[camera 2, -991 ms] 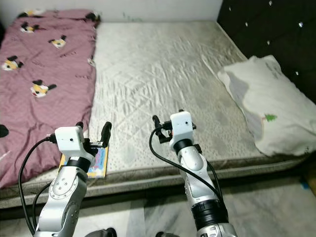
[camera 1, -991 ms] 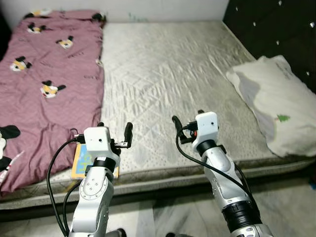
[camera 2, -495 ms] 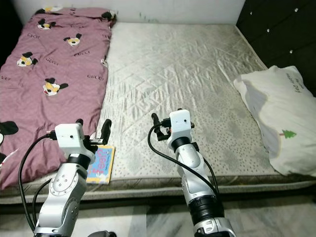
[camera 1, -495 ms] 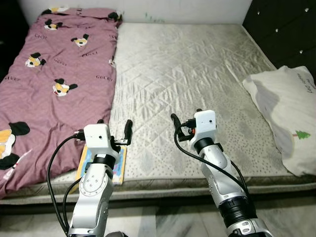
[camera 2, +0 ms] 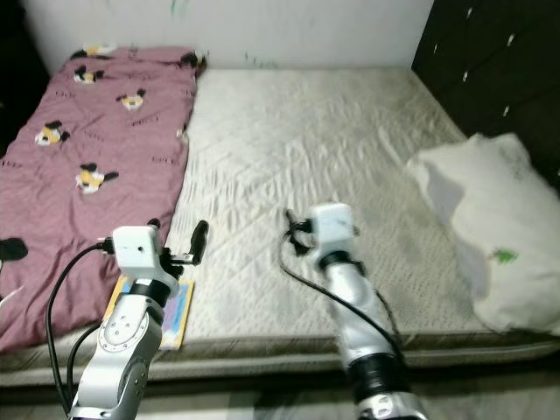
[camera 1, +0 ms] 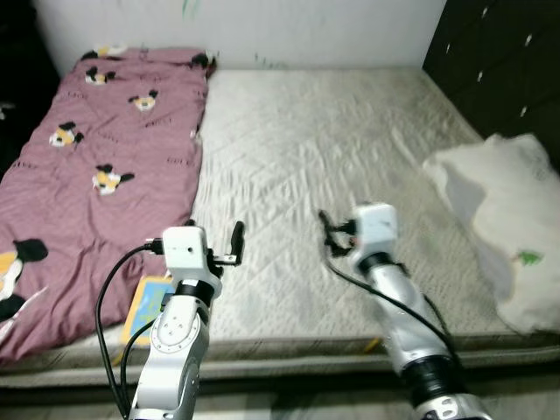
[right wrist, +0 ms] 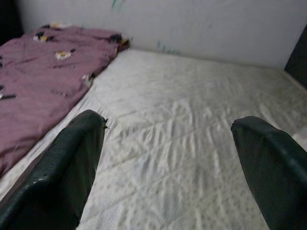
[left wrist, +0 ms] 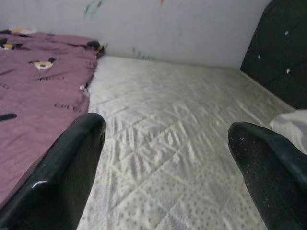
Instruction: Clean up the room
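Since half a second ago the head camera has tilted up, so more of the white wall (camera 1: 332,31) behind the bed shows, and both arms remain raised over the near edge of the mattress. Left gripper (left wrist: 168,158) is released, its two long black fingers (left wrist: 72,167) spread wide with nothing between them; the right gripper (right wrist: 170,163) is likewise spread and empty, though blurred in the head views. One quilted, diamond-stitched mattress (camera 1: 332,157) lies bare beneath them, grey-white and slightly wrinkled. One flat rectangular picture book (camera 2: 175,311) with a yellow and blue cover rests on the mattress's near edge, just beside the left arm, its long axis running from the robot towards the wall. One mauve blanket (camera 1: 96,149) printed with cartoon mouse figures covers the left side, soft and creased. One white pillow (camera 1: 512,227) lies at the right, against the dark tufted headboard (camera 1: 507,61).
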Available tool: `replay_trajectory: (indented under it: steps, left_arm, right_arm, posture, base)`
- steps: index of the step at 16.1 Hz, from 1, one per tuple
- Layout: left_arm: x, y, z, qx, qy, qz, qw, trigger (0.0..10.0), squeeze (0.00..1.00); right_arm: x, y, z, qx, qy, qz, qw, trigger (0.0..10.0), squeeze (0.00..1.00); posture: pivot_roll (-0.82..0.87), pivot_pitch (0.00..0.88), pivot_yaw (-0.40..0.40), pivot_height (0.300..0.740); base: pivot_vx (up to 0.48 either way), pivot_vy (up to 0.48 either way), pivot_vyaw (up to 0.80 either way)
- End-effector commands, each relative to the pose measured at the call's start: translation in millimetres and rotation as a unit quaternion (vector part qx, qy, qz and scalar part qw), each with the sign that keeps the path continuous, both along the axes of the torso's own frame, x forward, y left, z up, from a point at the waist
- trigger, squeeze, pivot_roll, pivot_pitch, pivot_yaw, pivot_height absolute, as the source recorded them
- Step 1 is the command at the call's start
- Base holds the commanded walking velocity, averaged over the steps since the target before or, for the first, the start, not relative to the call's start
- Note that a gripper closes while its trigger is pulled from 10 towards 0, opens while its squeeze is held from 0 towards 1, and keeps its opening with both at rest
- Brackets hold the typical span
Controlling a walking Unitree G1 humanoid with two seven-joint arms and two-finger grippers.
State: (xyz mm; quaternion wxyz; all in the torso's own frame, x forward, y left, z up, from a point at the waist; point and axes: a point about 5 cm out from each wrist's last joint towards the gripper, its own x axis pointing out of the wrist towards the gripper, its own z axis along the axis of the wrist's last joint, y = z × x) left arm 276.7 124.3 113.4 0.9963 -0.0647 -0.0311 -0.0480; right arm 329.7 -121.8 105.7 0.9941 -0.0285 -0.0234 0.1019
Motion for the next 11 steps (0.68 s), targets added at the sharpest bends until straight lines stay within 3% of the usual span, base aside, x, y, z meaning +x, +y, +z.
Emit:
replay_trajectory:
  steps: [1, 6, 11]
  left_arm:
    - [-0.2, 4.3, -2.4, 0.004, 0.005, 0.015, 1.0, 10.0, 0.0]
    - [3.1, 7.4, -3.5, -0.009, 0.013, 0.041, 0.999, 10.0, 0.0]
    - [3.7, 7.2, -4.6, -0.011, 0.017, 0.048, 0.999, 10.0, 0.0]
  right_arm:
    - [-0.4, 12.7, 3.4, 0.007, -0.008, 0.016, 1.0, 10.0, 0.0]
    - [1.0, 10.2, 2.8, 0.005, -0.007, 0.014, 1.0, 10.0, 0.0]
    - [-1.3, 12.2, 0.5, 0.009, -0.006, 0.014, 1.0, 10.0, 0.0]
  posture:
    - [0.05, 0.097, -0.027, 0.74]
    - [0.05, 0.104, -0.029, 0.74]
    - [0.05, 0.105, -0.029, 0.74]
  base:
    - [0.247, 0.0, 0.0]
    - [0.0, 0.0, 0.0]
    - [0.0, 0.4, -0.22]
